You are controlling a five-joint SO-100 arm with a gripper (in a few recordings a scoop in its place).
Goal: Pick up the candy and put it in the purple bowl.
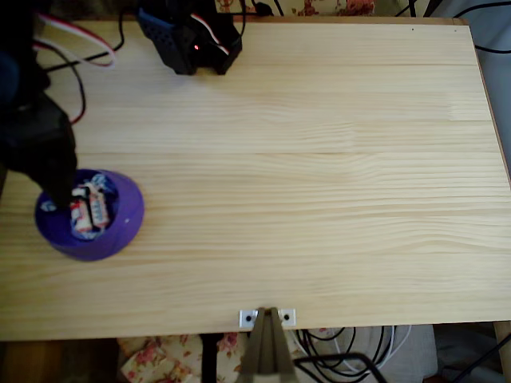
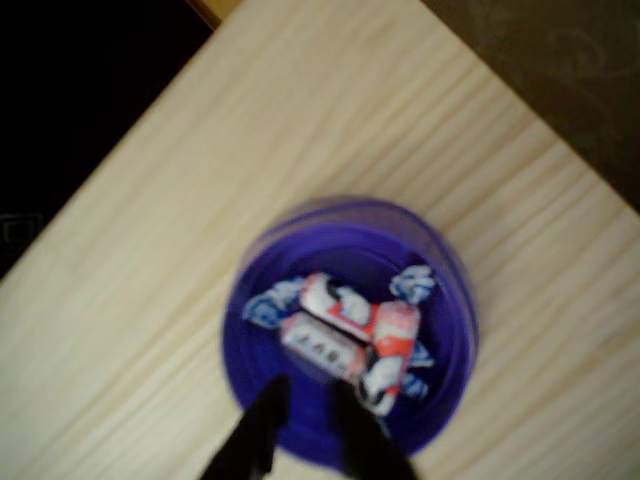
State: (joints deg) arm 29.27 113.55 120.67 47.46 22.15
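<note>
Overhead view: purple bowl (image 1: 89, 215) sits on wooden table (image 1: 303, 175), near table's left edge, lower-left part of pic. Candies (image 1: 89, 209) lie inside bowl, bunched together near centre; white wrappers w/ red-orange and blue print. Exact count cannot be told; wrappers overlap. Black arm (image 1: 36, 136) comes down from upper left and covers bowl's upper-left rim. Gripper (image 1: 65, 196) tip is over bowl, at left of candy pile. Arm base (image 1: 190, 36) stands at table's far edge, w/ red and white cables alongside.

Wrist view: bowl (image 2: 440, 290) fills lower centre of pic, slightly blurred. Candies (image 2: 345, 335) rest on bowl floor, touching each other, twisted ends pointing outward. At least two, poss. three. Gripper (image 2: 305, 420) fingers (image 2: 262, 430) enter from bottom edge, dark, tips over bowl's near side, just beside nearest candy. Fingers stand slightly apart: narrow gap, bowl's purple visible between them. Nothing is held between fingers. Whether tips touch nearest candy cannot be told; blur too strong.

Table surface around bowl is pale, grain running lengthwise. Floral cloth (image 1: 164, 359) and cables (image 1: 343, 351) show below table's near edge in overhead view.
</note>
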